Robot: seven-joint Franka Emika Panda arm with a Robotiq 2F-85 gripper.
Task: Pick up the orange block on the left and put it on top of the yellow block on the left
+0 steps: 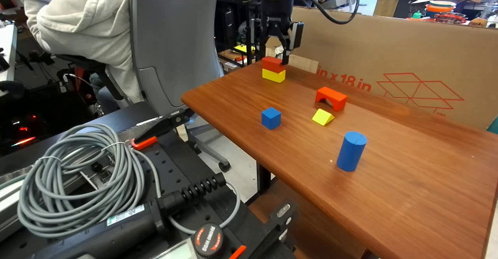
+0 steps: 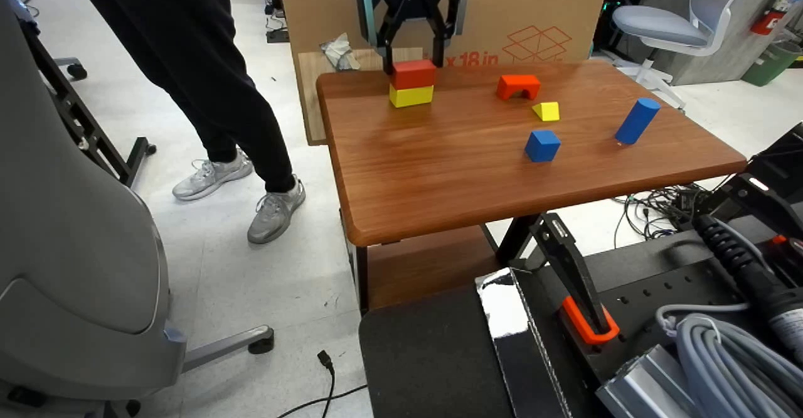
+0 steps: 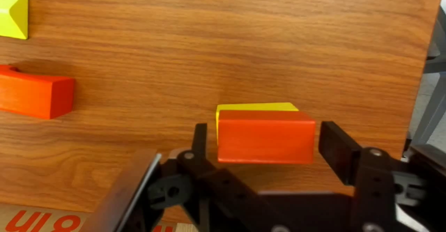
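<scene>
The orange block (image 1: 273, 64) lies flat on top of the yellow block (image 1: 273, 76) near the table's far corner. In an exterior view the orange block (image 2: 413, 75) and the yellow block (image 2: 411, 96) show stacked one above the other. In the wrist view the orange block (image 3: 266, 140) covers most of the yellow block (image 3: 256, 107), whose far edge and left side peek out. My gripper (image 3: 263, 136) is open, with one finger on each side of the orange block and a visible gap on both sides. The gripper also shows in an exterior view (image 2: 413, 65), just above the stack.
An orange arch block (image 1: 331, 97), a wedge-like yellow block (image 1: 323, 117), a blue cube (image 1: 271, 118) and a blue cylinder (image 1: 351, 151) stand on the wooden table (image 1: 408, 181). A cardboard sheet (image 1: 389, 56) stands upright behind the table's far edge.
</scene>
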